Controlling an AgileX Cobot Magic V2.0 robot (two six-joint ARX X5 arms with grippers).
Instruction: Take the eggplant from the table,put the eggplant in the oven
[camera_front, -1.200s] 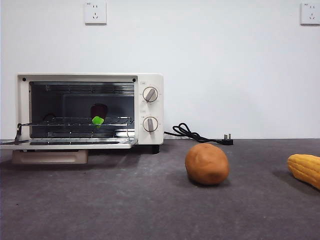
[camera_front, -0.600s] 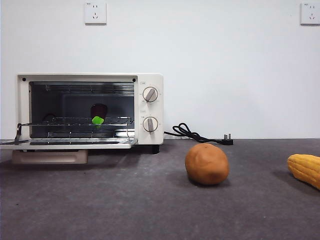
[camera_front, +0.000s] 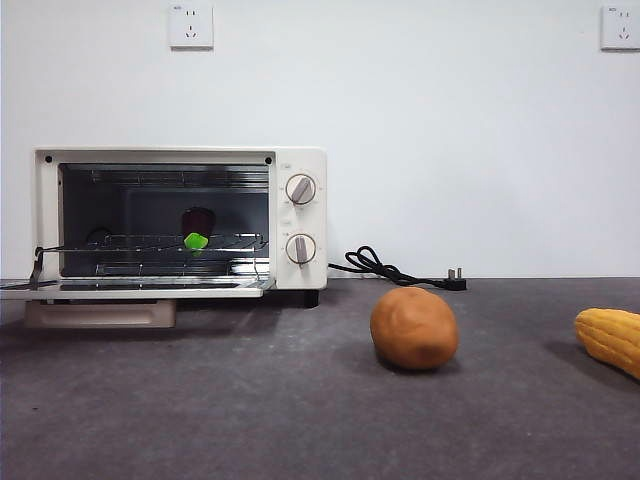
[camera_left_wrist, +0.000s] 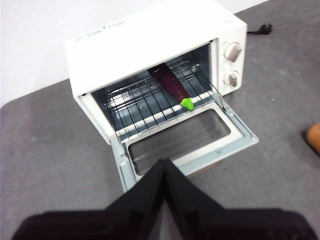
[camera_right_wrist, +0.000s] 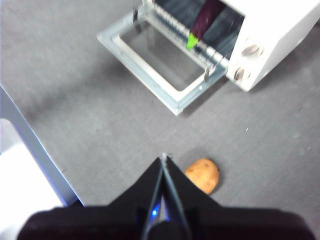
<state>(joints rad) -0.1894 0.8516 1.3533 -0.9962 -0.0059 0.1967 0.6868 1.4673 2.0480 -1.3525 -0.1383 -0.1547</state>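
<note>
- White wall with two sockets (camera_front: 191, 25) behind a dark grey worktop (camera_front: 250, 400).
- Oven (camera_front: 180, 220) sits at the back of the worktop, door (camera_left_wrist: 187, 140) dropped flat and open, beige handle under its front edge.
- Eggplant (camera_left_wrist: 171, 85) lies inside the oven on the wire rack (camera_left_wrist: 145, 102), lengthwise front to back, green stem end (camera_front: 195, 241) at the rack's front edge, toward the knob side of the cavity.
- Two knobs (camera_front: 300, 189) are stacked on the oven's control panel; the black power cord (camera_front: 385, 268) lies unplugged on the worktop just beside that panel side.
- Potato (camera_front: 414, 327) sits in front of the oven, off the knob side and well apart from the door; corn cob (camera_front: 610, 338) lies farther out on the same side.
- Left tool (camera_left_wrist: 165, 162) is up above the oven's open door, jaws pressed together, nothing held.
- Right tool (camera_right_wrist: 163, 159) is up above the worktop in front of the oven, near the potato, jaws together, nothing held.
- Neither tool touches the oven or the eggplant.
</note>
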